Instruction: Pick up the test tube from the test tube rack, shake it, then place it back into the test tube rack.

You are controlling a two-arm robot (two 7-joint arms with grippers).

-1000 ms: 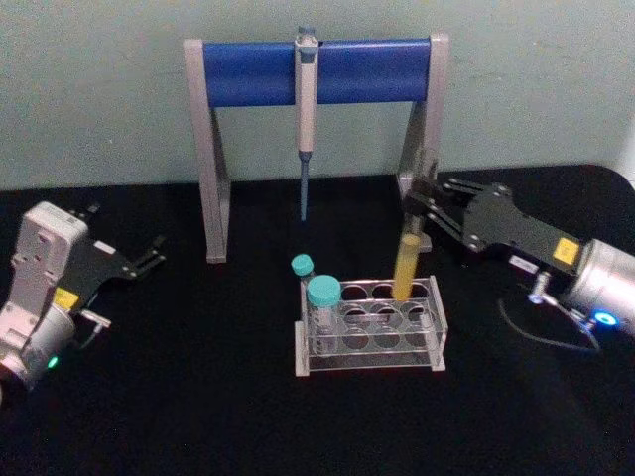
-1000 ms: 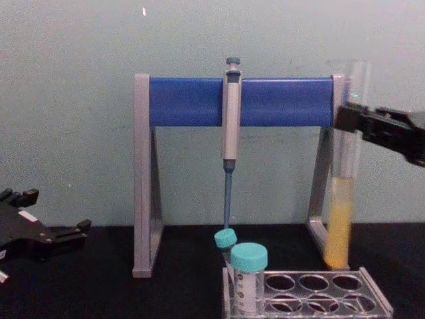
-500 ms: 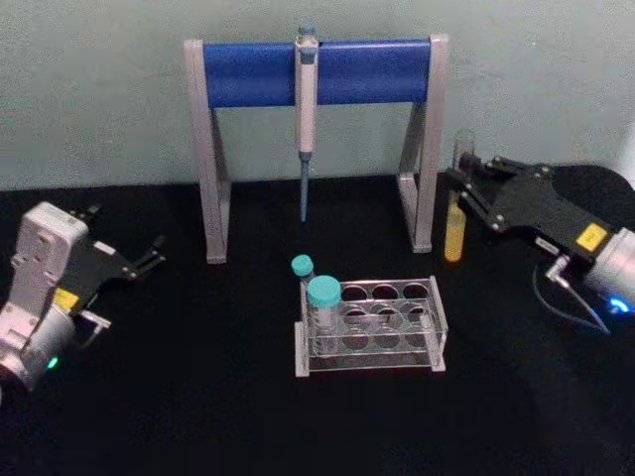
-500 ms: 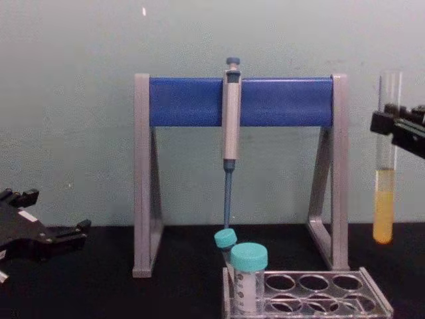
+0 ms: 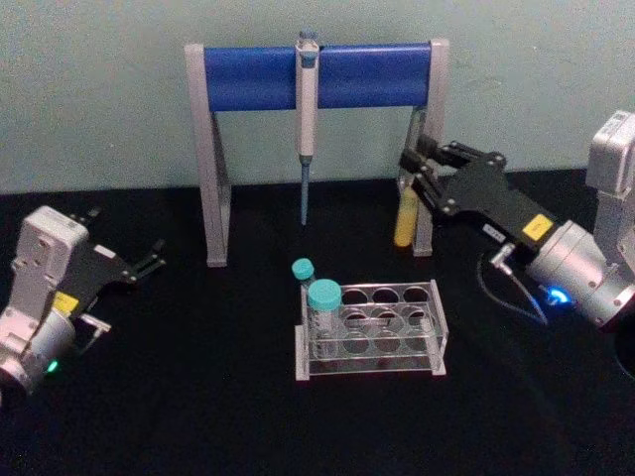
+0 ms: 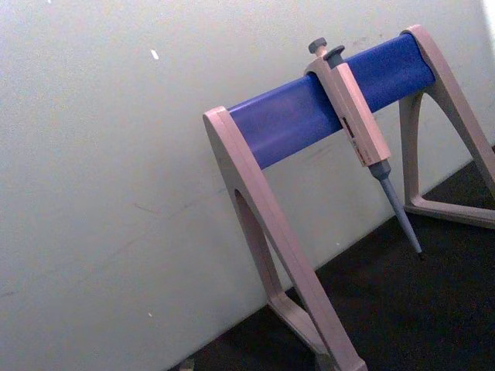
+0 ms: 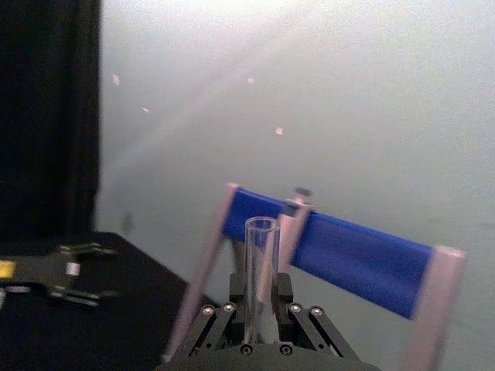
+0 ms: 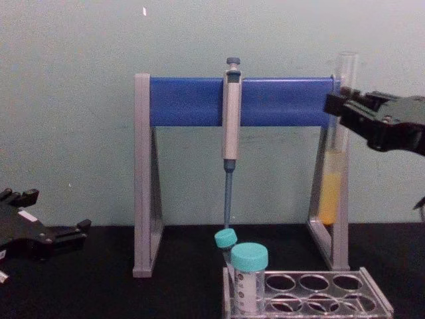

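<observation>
The test tube [image 5: 405, 220], a long clear tube with yellow liquid in its lower part, hangs upright in the air in front of the stand's right leg, well above the table. My right gripper [image 5: 418, 162] is shut on its upper part. In the chest view the test tube [image 8: 331, 193] is held by the right gripper [image 8: 341, 106] up beside the blue bar. The right wrist view shows the open tube mouth [image 7: 261, 228] rising between the fingers [image 7: 224, 313]. The test tube rack [image 5: 434, 327] sits on the table below and nearer to me. My left gripper [image 5: 144, 260] rests open at the far left.
Two teal-capped tubes [image 5: 322, 296] stand in the rack's left holes, seen also in the chest view [image 8: 249, 258]. Behind them rises the grey-and-blue pipette stand [image 5: 253, 74] with a pipette [image 5: 306, 109] hanging from its bar. A cable [image 5: 506, 288] trails by the right arm.
The right gripper swung the tube out to the right, away from the rack, then back left and higher, to the stand's right leg. The left arm stayed put.
</observation>
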